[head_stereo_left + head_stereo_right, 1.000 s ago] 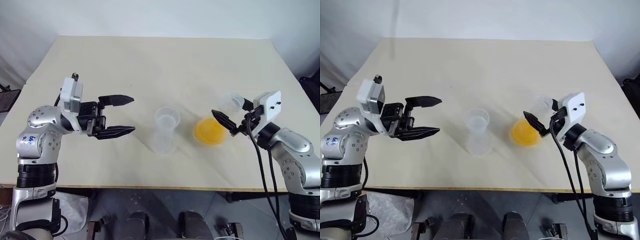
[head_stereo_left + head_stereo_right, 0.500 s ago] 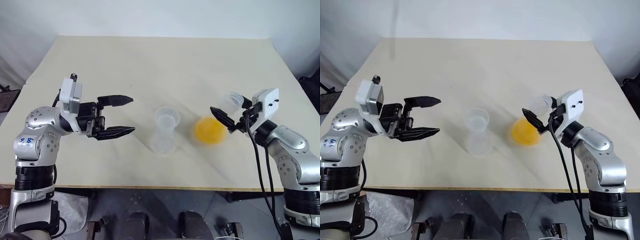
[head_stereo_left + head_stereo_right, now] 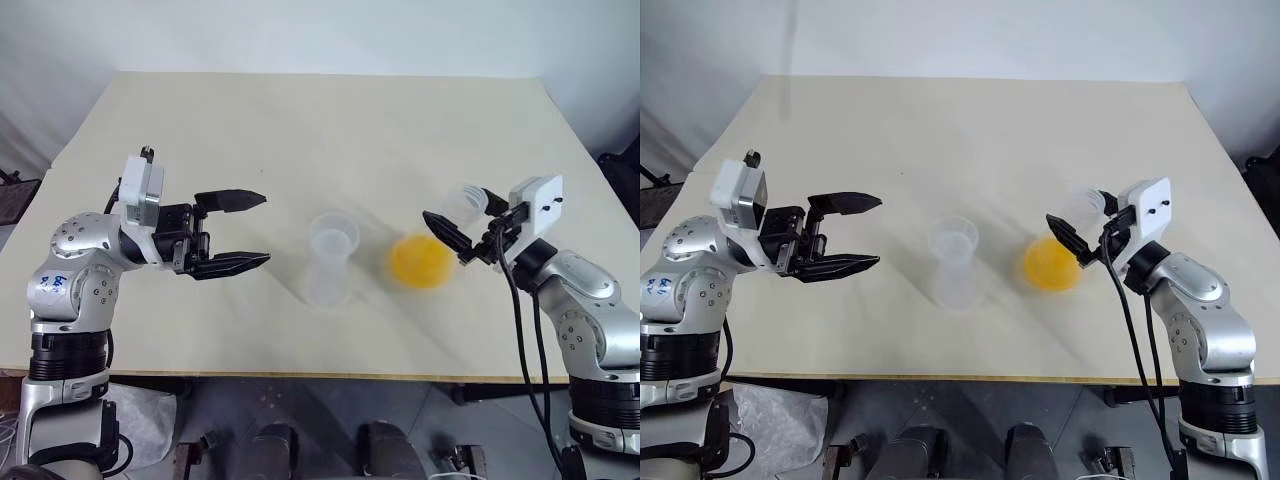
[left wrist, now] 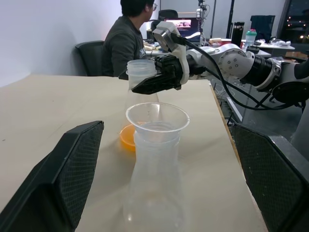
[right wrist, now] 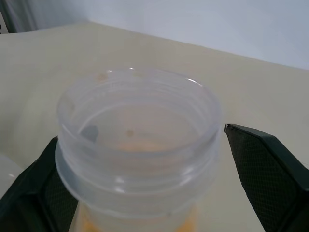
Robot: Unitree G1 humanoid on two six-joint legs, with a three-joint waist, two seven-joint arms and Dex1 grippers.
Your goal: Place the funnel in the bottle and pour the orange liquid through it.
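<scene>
Pale beige table (image 3: pixel 320 120) before a plain white wall; in the left wrist view, an office behind it with desks, screens and a seated person (image 4: pixel 128 38) turned away; near the middle of the table, the bottle (image 3: pixel 330 280), a clear conical flask, upright on its wide base; seated in its mouth, the funnel (image 4: pixel 157 118), cone upward, rim clear of the neck, spout hidden inside; to the robot's right of the bottle and close beside it but apart, a clear jar (image 5: pixel 135 159) with a threaded neck, upright on the table, mouth uncovered; at the bottom of that jar, the orange liquid (image 3: pixel 422 262), a shallow bright layer; none of it visible in the funnel or the bottle; left gripper (image 3: pixel 266 228) level above the table on the robot's left, pointed toward the bottle, well short of it, fingers (image 4: pixel 72 164) spread wide on either side of the bottle in the wrist view, nothing between them but air; right gripper (image 3: pixel 447 203) at the jar's neck, fingers (image 5: pixel 263 159) spread wide and straddling the threaded mouth, a narrow gap visible on one side, contact on the other side impossible to tell; jar resting on the table, not lifted.
</scene>
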